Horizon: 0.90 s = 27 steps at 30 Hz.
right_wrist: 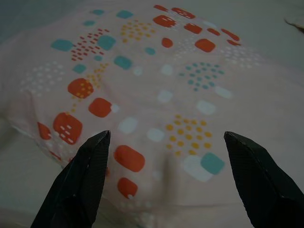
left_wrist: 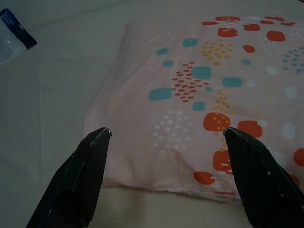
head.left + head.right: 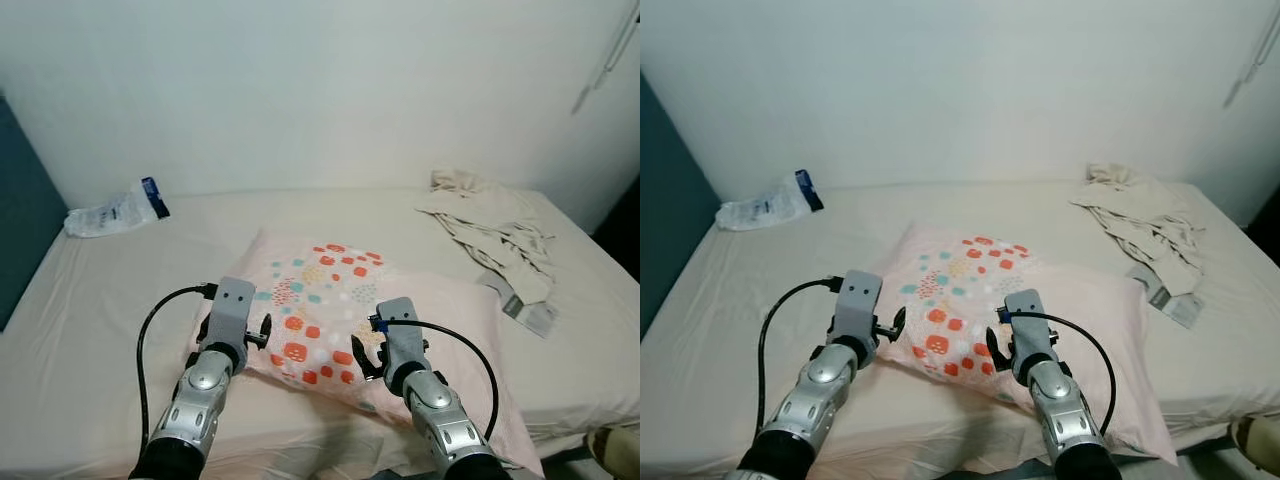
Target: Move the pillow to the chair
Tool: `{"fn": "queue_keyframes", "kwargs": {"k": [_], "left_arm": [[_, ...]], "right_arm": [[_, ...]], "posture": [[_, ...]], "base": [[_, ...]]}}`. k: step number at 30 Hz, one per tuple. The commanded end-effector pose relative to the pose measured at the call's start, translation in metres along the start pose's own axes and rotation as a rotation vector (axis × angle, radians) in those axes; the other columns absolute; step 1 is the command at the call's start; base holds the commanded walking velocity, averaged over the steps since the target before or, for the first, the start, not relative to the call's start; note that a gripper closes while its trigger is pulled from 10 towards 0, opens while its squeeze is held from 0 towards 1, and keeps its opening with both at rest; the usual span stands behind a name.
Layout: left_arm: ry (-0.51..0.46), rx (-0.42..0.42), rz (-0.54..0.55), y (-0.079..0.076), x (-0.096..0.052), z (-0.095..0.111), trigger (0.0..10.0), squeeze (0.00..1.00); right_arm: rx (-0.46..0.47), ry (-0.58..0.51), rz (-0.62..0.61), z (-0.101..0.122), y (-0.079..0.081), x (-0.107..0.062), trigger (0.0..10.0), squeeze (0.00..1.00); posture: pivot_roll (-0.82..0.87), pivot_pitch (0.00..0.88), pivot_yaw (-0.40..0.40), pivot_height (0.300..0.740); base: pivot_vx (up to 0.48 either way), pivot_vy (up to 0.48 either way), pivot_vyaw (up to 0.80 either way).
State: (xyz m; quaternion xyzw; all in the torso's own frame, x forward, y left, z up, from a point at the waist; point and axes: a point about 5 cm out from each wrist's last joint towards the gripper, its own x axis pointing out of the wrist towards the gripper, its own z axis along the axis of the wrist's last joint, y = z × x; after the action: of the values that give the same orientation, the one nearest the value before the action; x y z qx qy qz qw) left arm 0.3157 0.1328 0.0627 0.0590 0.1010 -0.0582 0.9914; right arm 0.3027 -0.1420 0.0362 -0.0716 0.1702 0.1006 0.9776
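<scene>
- Both silver arms reach forward from the bottom of the head view, each with a black cable looping off its wrist.
- Left gripper (image 2: 166, 137) is out over the near left edge of the pillow (image 3: 330, 300), its two black fingers (image 2: 78, 178) spread wide, nothing between them.
- Right gripper (image 1: 166, 142) hovers over the near right part of the same pillow, fingers (image 1: 78, 183) spread wide too and holding nothing.
- That pillow is pale pink, printed with red, teal, yellow and white squares and dots, and it lies flat on the bed (image 3: 120, 300) near the front edge, roughly in the middle.
- Out to the right lies the pillow's plain pink end (image 3: 470, 330), reaching toward the front right corner of the bed.
- Cream sheet across the whole bed, a plain white wall (image 3: 320, 90) behind it.
- Far left by the wall, a clear plastic bag with a dark blue end (image 3: 115, 212) lies well apart from the pillow.
- Far right, a heap of crumpled beige clothes (image 3: 490, 225) trails down toward the right edge.
- Dark teal panel (image 3: 22, 210) stands along the left side of the bed.
</scene>
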Motion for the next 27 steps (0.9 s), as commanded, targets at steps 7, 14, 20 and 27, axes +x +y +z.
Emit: {"fn": "queue_keyframes", "kwargs": {"k": [7,14,20,27], "left_arm": [[0.034,-0.061,-0.023,-0.003,0.003,-0.002,10.0,0.00],[0.037,-0.070,-0.001,0.003,0.005,-0.001,10.0,0.00],[0.015,-0.058,-0.007,0.003,0.005,0.002,10.0,0.00],[0.029,-0.062,0.029,0.004,0.007,0.000,10.0,0.00]], "right_arm": [[0.034,-0.021,-0.024,0.005,-0.006,0.001,10.0,0.00],[0.052,-0.052,-0.039,0.015,-0.009,0.004,10.0,0.00],[0.126,-0.049,-0.074,0.016,-0.012,0.005,10.0,0.00],[0.128,-0.093,-0.079,0.023,-0.017,0.005,10.0,0.00]], "posture": [[-0.05,0.058,-0.016,0.740],[-0.05,0.054,-0.011,0.740],[-0.04,0.046,-0.015,0.731],[-0.05,0.032,-0.026,0.701]], "base": [[0.000,0.000,0.00],[0.000,0.000,0.00],[0.000,0.000,0.00],[0.000,0.000,0.00]]}}
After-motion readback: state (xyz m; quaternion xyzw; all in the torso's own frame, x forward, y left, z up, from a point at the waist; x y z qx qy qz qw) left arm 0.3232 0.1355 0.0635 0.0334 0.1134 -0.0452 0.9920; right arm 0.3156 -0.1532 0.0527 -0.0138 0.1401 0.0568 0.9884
